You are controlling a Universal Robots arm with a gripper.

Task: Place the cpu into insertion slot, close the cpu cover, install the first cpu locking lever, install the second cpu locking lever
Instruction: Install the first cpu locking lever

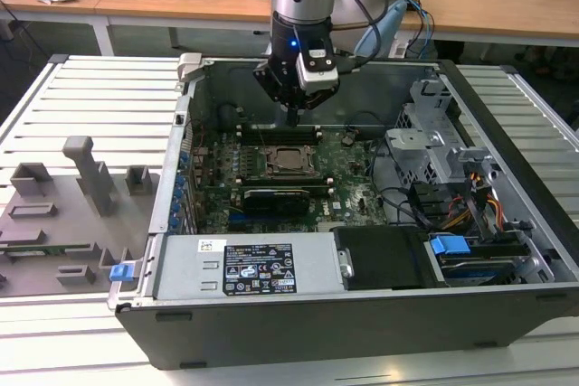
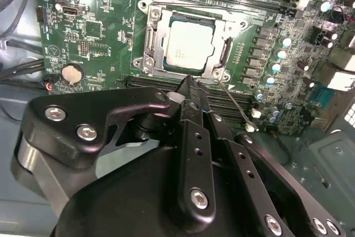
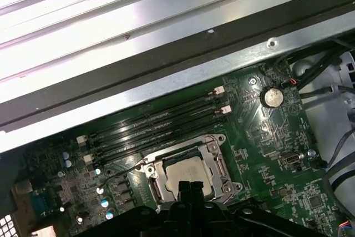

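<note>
**Chip seated in the socket, closed fingers poised above it**

In the second wrist view the cpu point(image 2: 190, 44) lies flat inside the insertion slot point(image 2: 226, 53). It is a small square with a dull, brushed silvery-grey top. The cpu cover point(image 2: 157, 33), a thin stamped frame of bright metal with a cut-out middle, lies down around the chip's edges, and screw heads show at its corners.

A thin wire locking lever point(image 2: 236, 105) springs from the slot's corner nearest the tool. It slants away from the slot, unlatched, across the long black memory slots point(image 2: 233, 95) beside it.

The gripper point(image 2: 189, 84) is matte black metal with rounded links and bright screw heads. Its two narrow fingers are pressed together with nothing visible between them. The tip hovers well above the slot and the lever's root, touching neither.

Around the slot spreads the glossy green motherboard point(image 2: 105, 31), with a round silvery coin cell point(image 2: 72, 73) well to one side. In the exterior view the board lies in an open grey computer case point(image 1: 362, 314), and the arm hangs directly above the slot.
</note>
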